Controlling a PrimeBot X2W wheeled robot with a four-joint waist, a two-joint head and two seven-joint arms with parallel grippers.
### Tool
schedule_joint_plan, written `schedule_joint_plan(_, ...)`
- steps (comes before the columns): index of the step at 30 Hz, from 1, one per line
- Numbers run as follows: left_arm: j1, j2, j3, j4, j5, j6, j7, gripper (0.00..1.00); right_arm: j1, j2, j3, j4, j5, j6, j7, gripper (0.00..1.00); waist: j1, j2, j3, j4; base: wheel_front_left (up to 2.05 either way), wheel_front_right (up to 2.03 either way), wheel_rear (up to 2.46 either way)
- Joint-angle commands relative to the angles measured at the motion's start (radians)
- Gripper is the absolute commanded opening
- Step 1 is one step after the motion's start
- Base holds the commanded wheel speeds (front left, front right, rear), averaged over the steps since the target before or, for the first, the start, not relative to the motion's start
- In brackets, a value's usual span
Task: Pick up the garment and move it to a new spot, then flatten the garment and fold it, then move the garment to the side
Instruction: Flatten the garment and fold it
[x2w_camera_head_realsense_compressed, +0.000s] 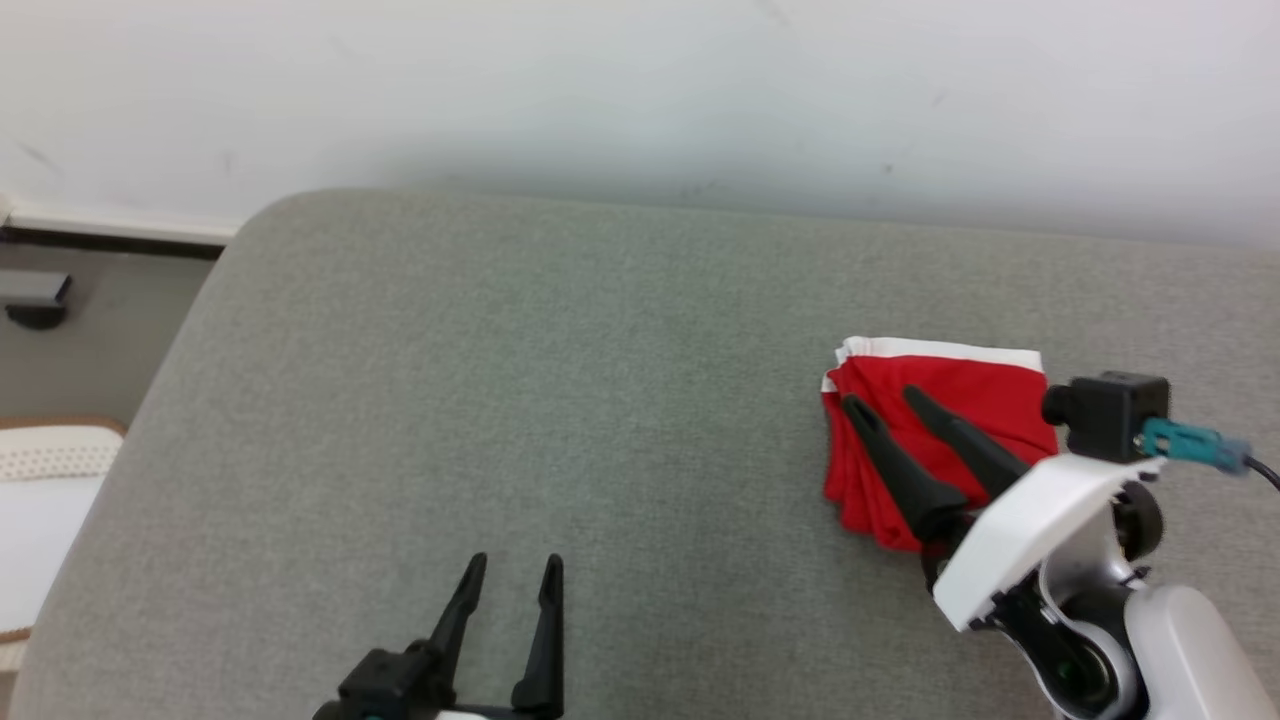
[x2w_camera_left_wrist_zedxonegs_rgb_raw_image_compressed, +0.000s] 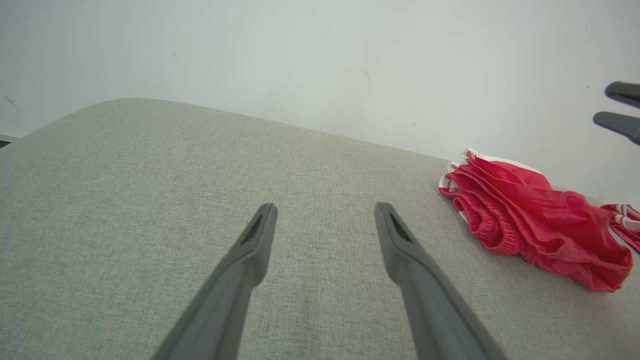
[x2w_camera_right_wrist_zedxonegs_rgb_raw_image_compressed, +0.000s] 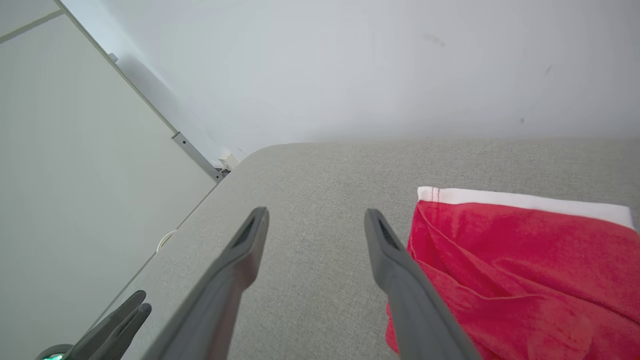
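Right now the thing to watch is how the red garment lies against your right gripper. In the head view the garment sits as a folded packet at about 3 o'clock on the grey cushion. Its white hem runs along the 12 o'clock edge and the stacked folds run down the 9 o'clock side. The right gripper hangs over it with its fingers spread wide, pointing toward 11 o'clock and pinching nothing. In the left wrist view its tips show against the wall above the cloth, so it looks clear of the fabric. From the right wrist view the garment lies off at 4 o'clock from the right gripper, and the finger on that side overlaps its near edge. So I judge any new grasp means swinging toward 3 o'clock, not reaching ahead. Your left gripper is at 6 o'clock in the head view, also spread and empty, well apart from the cloth. In its own wrist view the garment runs from 10 to 4 o'clock, off to the left gripper's 3 o'clock. The right arm is plainly the nearer one.
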Motion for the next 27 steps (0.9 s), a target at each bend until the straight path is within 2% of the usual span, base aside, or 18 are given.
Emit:
schedule_joint_plan(1,0.025,0.004,0.017,-0.003,0.014,-0.006,-0.001,1.0,0.038,-0.031,-0.005,-0.045,-0.044,0.0,-0.043,1.0,0.0001,0.0,-0.03,-0.029,0.0,0.0,0.0)
schedule_joint_plan(4,0.042,0.004,0.03,-0.009,0.021,-0.011,-0.001,1.0,0.071,-0.067,-0.002,-0.079,-0.085,0.0,-0.092,1.0,0.0001,0.0,-0.046,-0.042,0.0,0.0,0.0)
schedule_joint_plan(10,0.097,0.004,0.081,-0.022,0.043,-0.021,-0.001,1.0,0.174,-0.143,-0.071,-0.077,-0.179,0.0,-0.265,1.0,0.0001,0.0,-0.098,-0.081,0.0,0.0,0.0)
schedule_joint_plan(20,0.17,0.004,0.155,-0.043,0.078,-0.038,-0.001,1.0,0.327,-0.131,-0.23,0.026,-0.233,0.0,-0.505,1.0,0.0001,0.0,-0.157,-0.114,0.0,0.0,0.0)
schedule_joint_plan(27,0.178,0.004,0.175,-0.046,0.089,-0.052,-0.001,1.0,0.377,-0.154,-0.263,0.119,-0.256,0.0,-0.611,1.0,0.0001,0.0,-0.169,-0.106,0.0,0.0,0.0)
